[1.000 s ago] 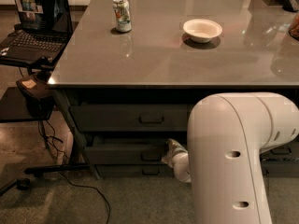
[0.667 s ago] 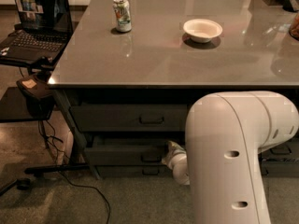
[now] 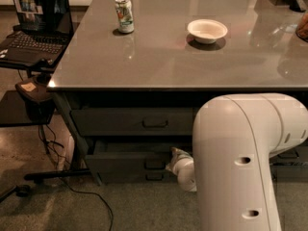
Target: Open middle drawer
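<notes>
The middle drawer (image 3: 122, 160) sits under the grey tabletop (image 3: 163, 61), second in a stack of three dark drawer fronts. It stands a little way out from the cabinet. Its front lies forward of the taller top drawer (image 3: 110, 121) above it, and a strip of dark inside shows along its upper edge. Its small rectangular pull (image 3: 155, 164) is at the centre of the front. Below it only a thin band of the bottom drawer (image 3: 120, 177) shows.

The claw (image 3: 174, 159) is at the right part of the middle drawer's front, just right of the pull and close against it. It is closed, but whether it is gripping anything cannot be told. The broad white arm (image 3: 236, 167) fills the lower right and hides the right side of all three drawers and most of the wrist.

On the tabletop a drink can (image 3: 124, 15) stands upright towards the back left. A shallow white bowl (image 3: 207, 30) sits well apart from it to the right. A brownish object (image 3: 303, 27) is cut off at the right edge.

Left of the cabinet an open laptop (image 3: 36, 25) rests on a low dark side stand (image 3: 21, 109). Black cables (image 3: 55, 146) trail from it across the floor (image 3: 120, 206) beside the cabinet leg.
</notes>
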Controlling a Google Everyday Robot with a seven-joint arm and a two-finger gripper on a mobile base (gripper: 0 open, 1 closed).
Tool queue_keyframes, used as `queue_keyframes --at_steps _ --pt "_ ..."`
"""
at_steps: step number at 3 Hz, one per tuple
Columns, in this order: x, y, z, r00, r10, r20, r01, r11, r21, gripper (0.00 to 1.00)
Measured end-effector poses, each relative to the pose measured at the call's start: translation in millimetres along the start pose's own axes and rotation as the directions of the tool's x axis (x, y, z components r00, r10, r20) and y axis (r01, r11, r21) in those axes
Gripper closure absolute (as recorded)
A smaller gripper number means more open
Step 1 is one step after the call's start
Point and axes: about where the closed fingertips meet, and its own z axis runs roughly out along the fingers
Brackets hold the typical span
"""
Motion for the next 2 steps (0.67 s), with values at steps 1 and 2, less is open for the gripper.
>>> queue_keyframes --at_steps 1,2 --pt "2.5 -1.0 -0.9 1.0 0.0 0.0 0.0 1.0 0.0 1.0" --pt "-2.6 -1.6 -2.8 1.0 -0.011 0.012 0.011 0.9999 0.002 1.0"
